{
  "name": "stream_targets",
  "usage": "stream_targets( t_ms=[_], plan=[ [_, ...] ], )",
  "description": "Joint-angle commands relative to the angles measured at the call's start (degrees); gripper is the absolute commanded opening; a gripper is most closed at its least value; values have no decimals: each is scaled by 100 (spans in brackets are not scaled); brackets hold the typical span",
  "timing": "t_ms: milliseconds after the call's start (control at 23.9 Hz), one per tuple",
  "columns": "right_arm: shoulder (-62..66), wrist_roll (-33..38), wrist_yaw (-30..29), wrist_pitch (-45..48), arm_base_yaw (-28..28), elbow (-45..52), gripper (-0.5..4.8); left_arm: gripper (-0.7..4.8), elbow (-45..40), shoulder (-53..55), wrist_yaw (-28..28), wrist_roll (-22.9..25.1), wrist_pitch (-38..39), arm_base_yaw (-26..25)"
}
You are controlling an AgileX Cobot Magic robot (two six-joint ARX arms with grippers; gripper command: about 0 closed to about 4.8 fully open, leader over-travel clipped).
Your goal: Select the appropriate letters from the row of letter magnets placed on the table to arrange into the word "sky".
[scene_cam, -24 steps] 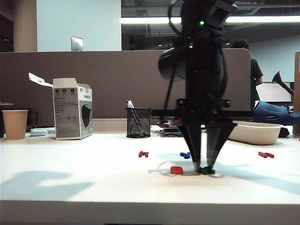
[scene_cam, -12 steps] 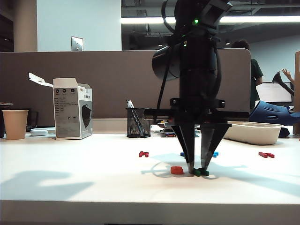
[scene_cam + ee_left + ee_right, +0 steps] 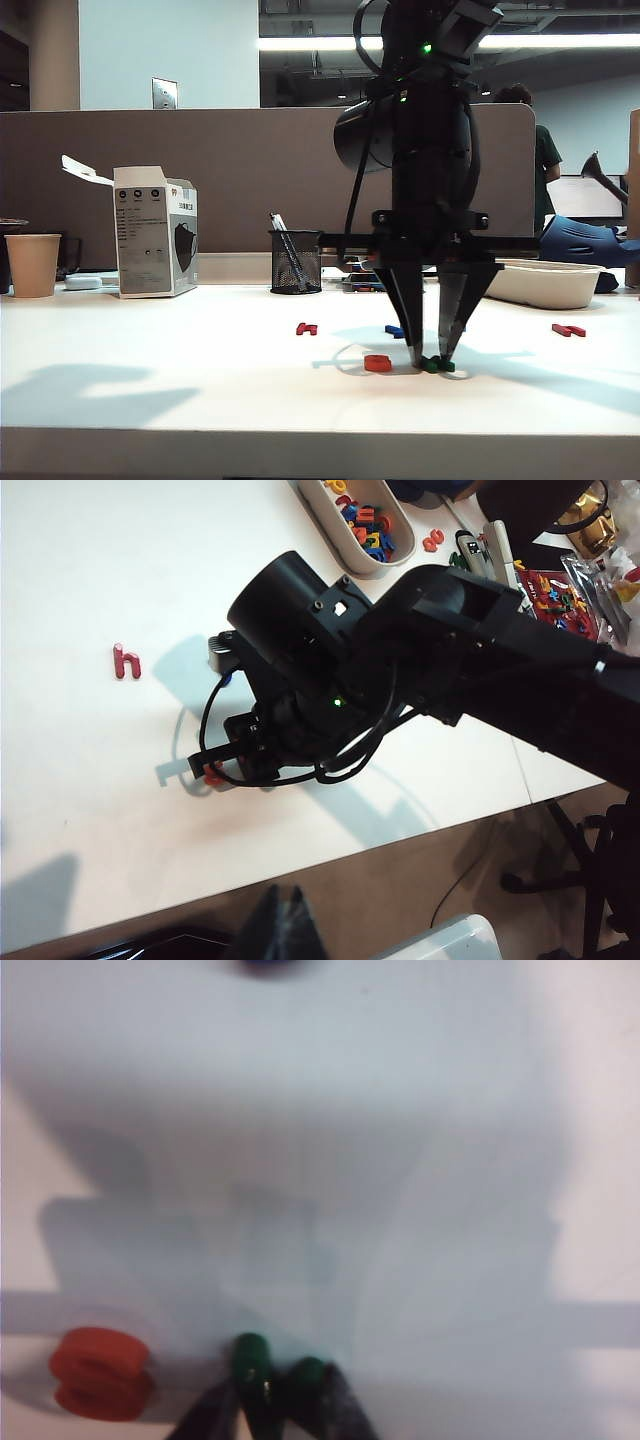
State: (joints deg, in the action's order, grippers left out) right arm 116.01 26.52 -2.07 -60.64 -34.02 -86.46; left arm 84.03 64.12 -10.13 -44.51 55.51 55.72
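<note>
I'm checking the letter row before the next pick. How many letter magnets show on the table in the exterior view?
5: dark red far left, orange front, green between the right gripper's fingertips, dark blue behind, red far right. Others may hide behind the arm.

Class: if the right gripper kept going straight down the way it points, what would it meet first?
The green letter magnet between the right gripper's fingertips, lying on the white table beside the orange magnet; it appears already there.

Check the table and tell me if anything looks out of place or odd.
Nothing looks spilled or damaged. The right gripper stands on the table, its fingers either side of the green letter, just right of the orange letter. The left gripper is not in view.
</note>
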Motion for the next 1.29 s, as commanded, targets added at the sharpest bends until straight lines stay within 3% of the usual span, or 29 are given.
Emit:
stream_targets(
  t_ms=[42, 167, 334, 1294],
  plan=[
    [83, -22, 90, 2, 15, 68, 118, -5, 11, -7, -20, 15, -35, -2],
    [83, -83, 87, -4, 15, 68, 120, -5, 11, -7, -20, 15, -35, -2],
    [81, -107, 90, -72, 15, 68, 171, -5, 11, -7, -20, 15, -35, -2],
    [-710, -149, -87, -96, 15, 63, 171, -5, 11, -7, -20, 15, -35, -2]
  ],
)
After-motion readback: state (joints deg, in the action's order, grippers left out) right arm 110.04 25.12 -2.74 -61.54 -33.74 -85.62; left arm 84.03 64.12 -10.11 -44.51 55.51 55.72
